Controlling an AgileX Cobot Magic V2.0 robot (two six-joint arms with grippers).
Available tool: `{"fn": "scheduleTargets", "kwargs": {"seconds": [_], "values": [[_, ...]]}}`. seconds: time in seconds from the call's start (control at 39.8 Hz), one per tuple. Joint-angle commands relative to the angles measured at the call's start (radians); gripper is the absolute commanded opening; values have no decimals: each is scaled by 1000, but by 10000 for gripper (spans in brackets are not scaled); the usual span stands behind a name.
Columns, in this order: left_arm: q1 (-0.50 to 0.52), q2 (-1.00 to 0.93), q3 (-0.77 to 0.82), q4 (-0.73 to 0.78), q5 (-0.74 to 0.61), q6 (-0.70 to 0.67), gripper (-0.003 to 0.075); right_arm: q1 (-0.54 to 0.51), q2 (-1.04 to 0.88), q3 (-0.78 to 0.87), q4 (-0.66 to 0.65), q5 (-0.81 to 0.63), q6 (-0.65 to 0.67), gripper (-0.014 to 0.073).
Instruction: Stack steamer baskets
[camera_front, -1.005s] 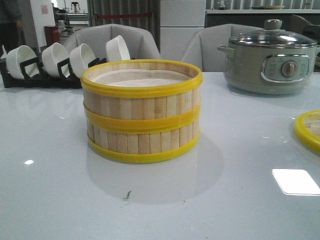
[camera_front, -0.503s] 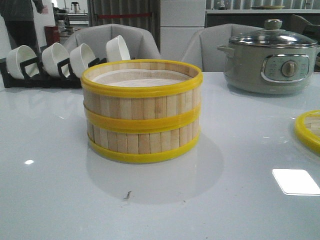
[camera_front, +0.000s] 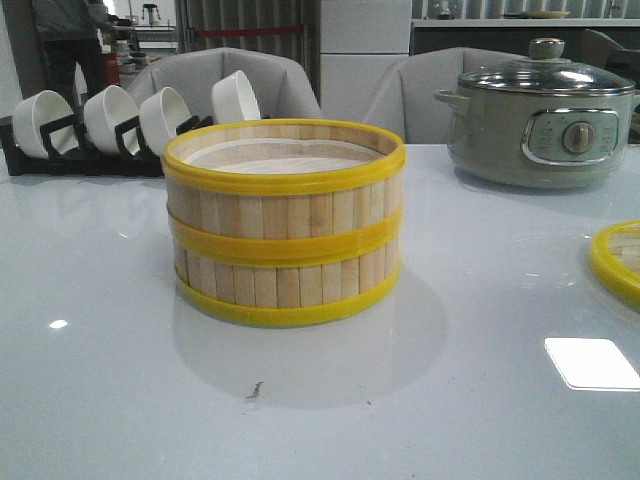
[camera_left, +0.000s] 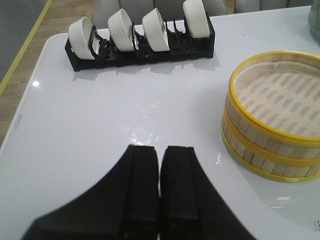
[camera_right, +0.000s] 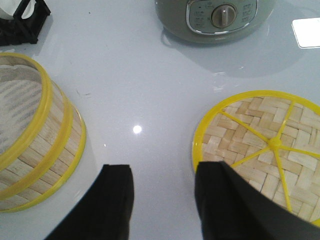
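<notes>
In the middle of the white glossy table (camera_front: 110, 400) we see the 2 round steamer baskets of pale bamboo slats with bright yellow rims (camera_front: 285, 225), and one stands directly on top of the other. The upper basket is open, and inside it we see a pale slatted floor. The stack is upright, and its rims look lined up with each other.

The matching round lid of woven bamboo with a yellow rim and yellow spokes (camera_right: 262, 145) lies flat on the table, to the right of the stack and well apart from it. In the front view only its edge shows at the right border.

The right gripper (camera_right: 162, 192) hangs above the table with its 2 black fingers set wide apart. One finger is over the near edge of the lid, the other is over bare table near the stack. It holds nothing. We cannot tell if the finger touches the lid.

The left gripper (camera_left: 160, 187) is over the table to the left of the stack. Its 2 black fingers are pressed together and nothing is between them.

Behind the stack, at the back left, 4 white bowls (camera_front: 130, 115) stand on edge in a black rack (camera_left: 145, 52). At the back right stands a grey-green electric pot with a glass lid and a round knob (camera_front: 540, 120). Grey chairs (camera_front: 220, 75) stand behind the table.
</notes>
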Motion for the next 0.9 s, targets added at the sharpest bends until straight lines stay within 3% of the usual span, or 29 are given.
{"fn": "scheduleTargets", "kwargs": {"seconds": [0.0, 0.65, 0.88], "values": [[-1, 1, -26, 12, -82, -12, 85, -3, -8, -37, 2, -64, -8, 414], [-1, 1, -26, 12, -83, -12, 85, -3, -8, -35, 2, -45, -8, 414], [-1, 1, -26, 12, -83, -12, 85, -3, -8, -35, 6, 22, -7, 414]]}}
